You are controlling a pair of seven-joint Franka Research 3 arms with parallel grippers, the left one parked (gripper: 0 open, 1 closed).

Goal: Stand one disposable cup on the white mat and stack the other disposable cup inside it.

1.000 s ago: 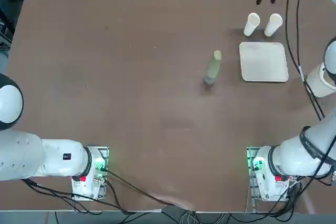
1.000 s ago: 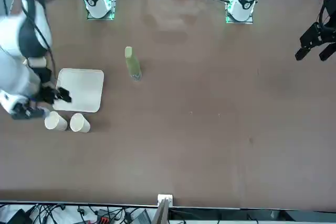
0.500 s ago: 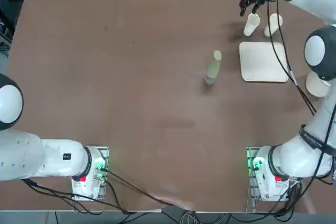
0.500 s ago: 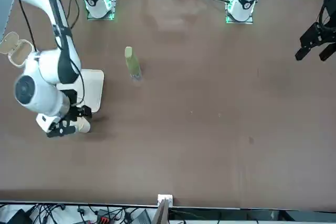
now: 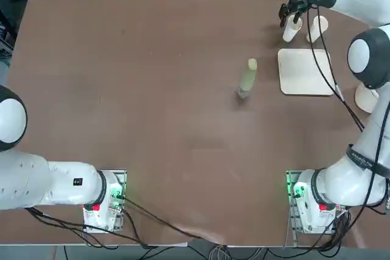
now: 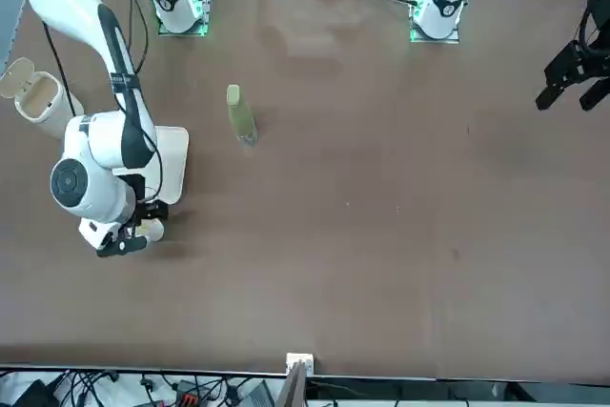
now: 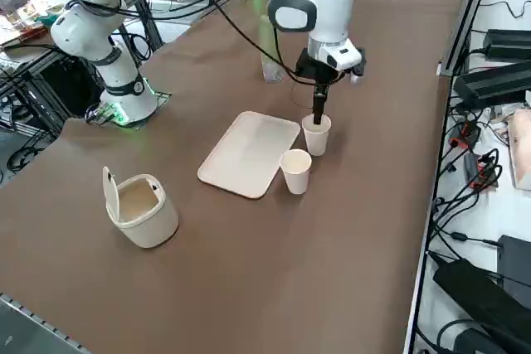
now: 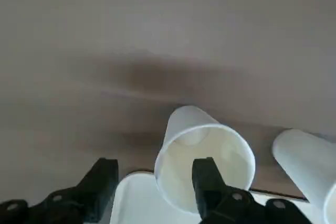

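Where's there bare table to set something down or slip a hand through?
Bare patches: the wide brown table between the green bottle and the parked left arm, and the stretch between the white mat and the lidded container. Crowded: the mat's far edge, with two cups and the right end effector.

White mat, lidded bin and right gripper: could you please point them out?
White mat (image 7: pixel 249 155): right side view, bare surface.
Lidded bin (image 7: pixel 153 228): right side view, outer wall.
Right gripper (image 8: pixel 155 162): right wrist view, midway between fingertips, at a cup (image 8: pixel 185 120).
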